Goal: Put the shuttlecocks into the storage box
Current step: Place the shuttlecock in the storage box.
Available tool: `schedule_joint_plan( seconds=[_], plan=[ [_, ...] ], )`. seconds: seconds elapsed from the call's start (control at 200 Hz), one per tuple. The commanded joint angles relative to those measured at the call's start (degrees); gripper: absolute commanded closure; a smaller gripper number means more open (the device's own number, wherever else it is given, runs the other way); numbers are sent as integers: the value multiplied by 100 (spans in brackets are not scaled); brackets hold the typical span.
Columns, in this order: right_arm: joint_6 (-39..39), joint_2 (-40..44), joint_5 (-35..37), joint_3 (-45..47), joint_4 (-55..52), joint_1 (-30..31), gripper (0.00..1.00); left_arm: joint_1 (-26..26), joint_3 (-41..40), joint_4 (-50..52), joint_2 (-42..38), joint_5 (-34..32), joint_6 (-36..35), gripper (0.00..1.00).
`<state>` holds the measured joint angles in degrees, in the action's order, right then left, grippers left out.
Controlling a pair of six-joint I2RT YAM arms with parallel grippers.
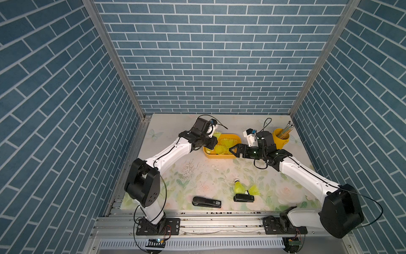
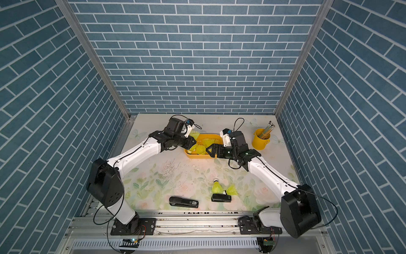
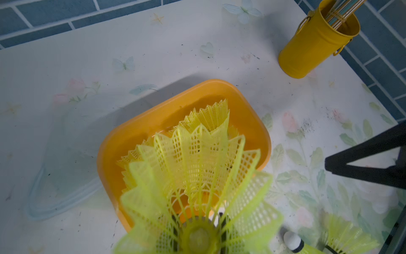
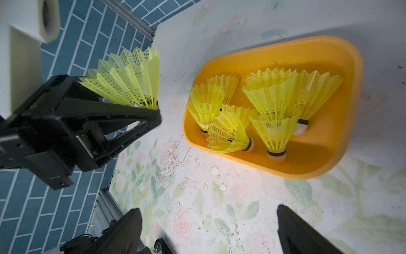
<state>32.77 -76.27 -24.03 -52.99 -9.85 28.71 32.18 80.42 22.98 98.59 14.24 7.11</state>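
Enclosing the scuffed floral tabletop, blue brick-pattern walls; aluminium corner posts.

The blurred neon yellow-green plastic shuttlecock hides much of the yellow-orange plastic tub; my right gripper shows only cropped fingertips.

Floral-print tabletop: storage box toward the back centre, yellow pencil cup at back right. White flecks are scattered mid-surface. Near the front, two shuttlecocks lie just beside a short black stapler; a longer black stapler lies to their left.
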Motion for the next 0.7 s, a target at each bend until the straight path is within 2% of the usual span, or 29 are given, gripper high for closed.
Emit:
schedule_joint_plan(
  seconds=[0.0, 0.37, 0.695],
  plan=[
    [23, -113, 204, -235, 123, -39, 2, -33, 365, -289, 275, 159, 526, 76],
    [28, -521, 329, -341, 253, -268, 2, -71, 1528, -197, 1662, 5, 981, 75],
    [1, -1251, 566, -1046, -61, -377, 2, -116, 2376, 251, 2499, -168, 1435, 73]
  ],
)
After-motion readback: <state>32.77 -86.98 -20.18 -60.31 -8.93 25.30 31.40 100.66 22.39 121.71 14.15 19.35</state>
